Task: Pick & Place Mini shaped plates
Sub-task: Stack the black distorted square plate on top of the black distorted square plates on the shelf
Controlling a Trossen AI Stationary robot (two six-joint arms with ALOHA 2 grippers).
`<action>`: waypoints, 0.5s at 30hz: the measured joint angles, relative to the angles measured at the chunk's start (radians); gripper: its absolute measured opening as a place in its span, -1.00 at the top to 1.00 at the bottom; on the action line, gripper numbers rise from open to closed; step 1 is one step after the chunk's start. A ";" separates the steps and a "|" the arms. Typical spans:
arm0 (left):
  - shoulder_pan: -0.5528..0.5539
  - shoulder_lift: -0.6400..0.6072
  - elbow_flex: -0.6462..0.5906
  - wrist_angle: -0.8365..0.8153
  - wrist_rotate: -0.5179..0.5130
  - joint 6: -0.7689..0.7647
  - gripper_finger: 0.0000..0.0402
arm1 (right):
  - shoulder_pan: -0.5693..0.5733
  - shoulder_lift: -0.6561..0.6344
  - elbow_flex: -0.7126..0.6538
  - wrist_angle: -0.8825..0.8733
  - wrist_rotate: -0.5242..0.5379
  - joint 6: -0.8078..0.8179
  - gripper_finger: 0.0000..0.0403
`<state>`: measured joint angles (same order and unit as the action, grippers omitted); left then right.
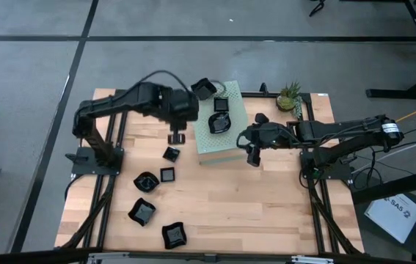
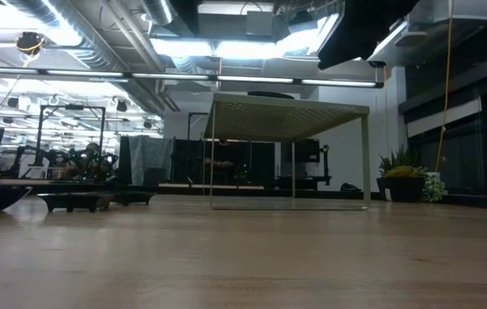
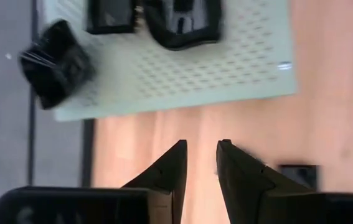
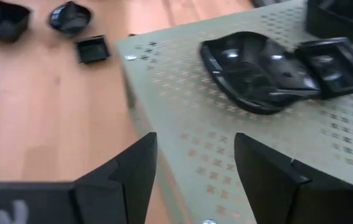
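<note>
Left gripper [image 1: 177, 137] hovering over bare wood just left of the pale green perforated box [image 1: 226, 150], jaws parted with a narrow gap and nothing between them. In the left wrist view, fingertips [image 3: 176, 163] pointing toward the box edge, one small square plate [image 3: 298, 175] lying on the table beside them, not between them.

Right gripper [image 1: 252, 156] at the box's right edge, jaws spread wide and empty; in the right wrist view, wavy-rimmed plate [image 4: 251, 70] and a square plate [image 4: 337, 57] touching it, both resting on the box top ahead of the fingers, well clear of the gap.

Another plate [image 1: 203, 89] perched at the box's far-left corner. Five more plates [image 1: 147, 180] scattered on the table [image 1: 266, 213] to the near left.
</note>
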<state>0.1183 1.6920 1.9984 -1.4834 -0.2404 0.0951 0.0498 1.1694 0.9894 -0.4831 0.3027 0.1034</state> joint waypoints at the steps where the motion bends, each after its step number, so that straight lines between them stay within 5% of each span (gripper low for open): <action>1: -0.024 0.000 0.000 -0.009 0.000 -0.042 0.60 | 0.000 0.000 0.000 0.000 -0.022 -0.005 -0.05; 8: -0.188 0.001 0.000 -0.019 -0.001 -0.332 0.60 | 0.002 0.000 0.000 -0.002 -0.159 -0.037 -0.05; 15: -0.352 0.018 0.000 -0.013 -0.001 -0.583 0.61 | 0.030 0.000 0.000 -0.004 -0.172 -0.051 -0.05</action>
<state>-0.2335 1.7099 1.9984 -1.4961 -0.2413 -0.4877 0.0800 1.1694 0.9890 -0.4870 0.1302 0.0526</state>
